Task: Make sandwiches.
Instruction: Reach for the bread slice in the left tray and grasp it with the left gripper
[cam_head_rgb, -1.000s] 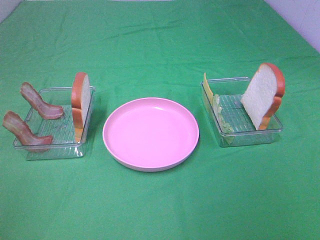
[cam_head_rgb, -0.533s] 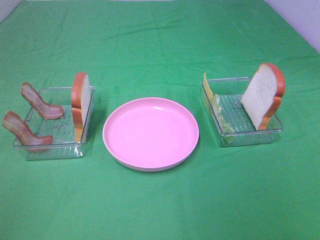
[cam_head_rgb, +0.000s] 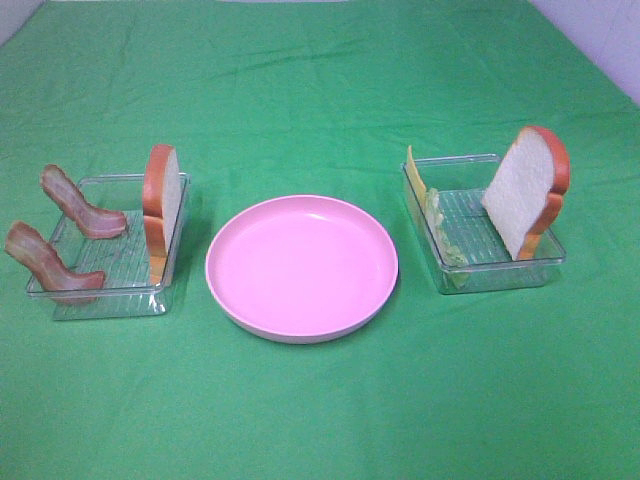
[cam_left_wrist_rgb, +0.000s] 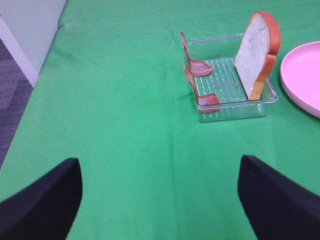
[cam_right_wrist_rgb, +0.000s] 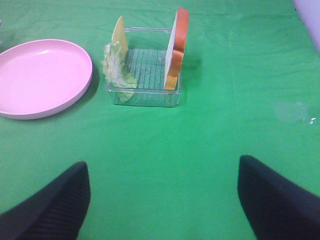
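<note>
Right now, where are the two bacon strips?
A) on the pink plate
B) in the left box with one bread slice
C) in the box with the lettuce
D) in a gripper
B: both bacon strips lean in the left box, across from its bread slice; the pink plate holds none.

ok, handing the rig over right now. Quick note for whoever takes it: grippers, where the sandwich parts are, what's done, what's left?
Left gripper: open, empty, well short of the left tray.
Right gripper: open, empty, well short of the right tray.
The left tray holds two bacon strips on its outer side and the left bread slice on edge at the plate side.
The right tray holds cheese and lettuce at the plate side, and the right bread slice leaning at the outer side.
Pink plate: between the trays, nothing on it.
Done: nothing stacked yet.
Left: the whole build.
</note>
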